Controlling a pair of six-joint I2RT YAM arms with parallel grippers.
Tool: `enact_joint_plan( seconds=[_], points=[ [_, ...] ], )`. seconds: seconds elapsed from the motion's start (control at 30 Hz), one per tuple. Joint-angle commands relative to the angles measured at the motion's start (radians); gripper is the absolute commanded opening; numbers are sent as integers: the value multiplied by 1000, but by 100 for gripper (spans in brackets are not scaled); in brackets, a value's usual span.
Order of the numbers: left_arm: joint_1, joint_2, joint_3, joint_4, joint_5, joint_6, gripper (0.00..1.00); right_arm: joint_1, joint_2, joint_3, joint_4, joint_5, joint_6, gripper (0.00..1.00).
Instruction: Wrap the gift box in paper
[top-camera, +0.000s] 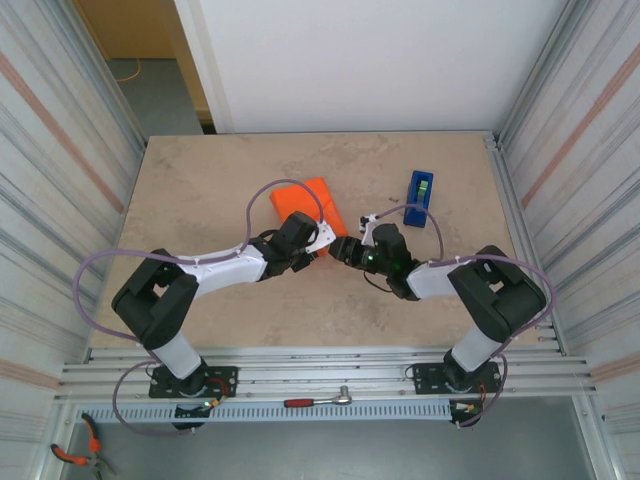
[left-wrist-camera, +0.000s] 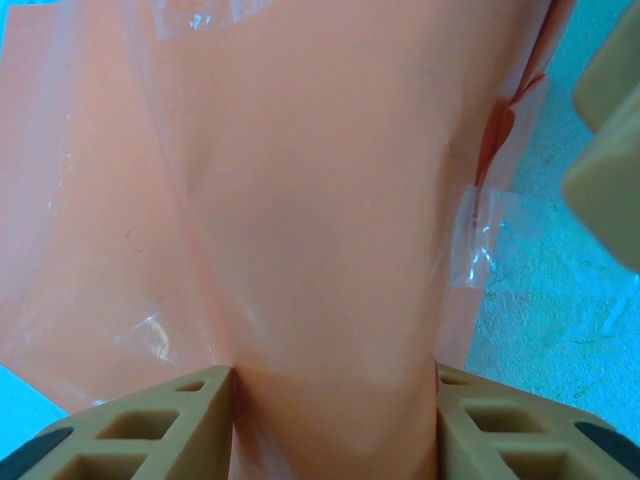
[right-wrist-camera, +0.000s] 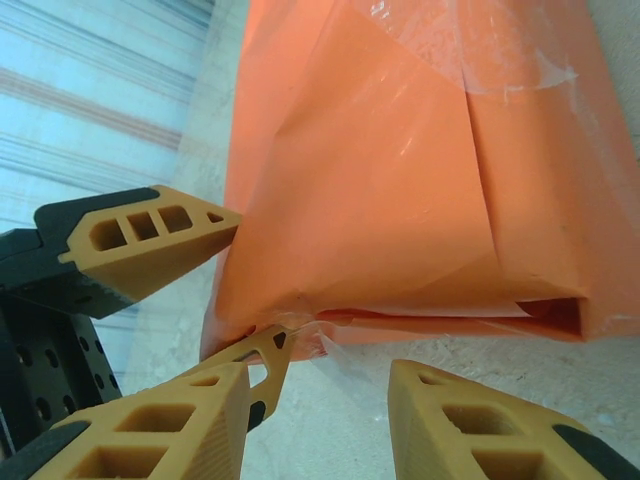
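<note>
Between left jaws the paper (left-wrist-camera: 320, 200) sits clamped; right jaws just beside.

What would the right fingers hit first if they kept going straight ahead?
The paper, at the parcel's open folded end, lies right ahead of the right fingers. It is probably very close, though depth is hard to judge.

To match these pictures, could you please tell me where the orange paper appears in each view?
Top external: the paper, just above centre, beyond the left gripper.
Left wrist: centre, between that gripper's fingers.
Right wrist: upper centre and right.
Shared landmark: the left gripper's finger against the paper.
</note>
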Motion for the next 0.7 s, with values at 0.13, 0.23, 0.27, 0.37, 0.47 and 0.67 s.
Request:
enact_joint_plan(
  seconds=[0.13, 0.23, 0.27, 0.37, 0.47, 0.67],
  points=[
    [-3, 29, -4, -77, 21, -4, 47, -24, -71, -58, 8, -21, -47, 32],
    [-3, 31, -3, -76, 20, -4, 46, -19, -81, -65, -3, -38, -50, 11],
    [-4, 31, -3, -77, 19, -4, 46, -16, -81, -63, -8, -45, -52, 5],
    [-3, 33, -1, -78, 18, -5, 46, 2, -70, -51, -19, -54, -62, 0],
    [-4, 32, -1, -78, 18, -4, 46, 18, -43, -30, -16, -59, -64, 0],
    [-4, 30, -2, -78, 18, -4, 46, 30, 26, 22, -11, -61, -64, 0]
  ],
)
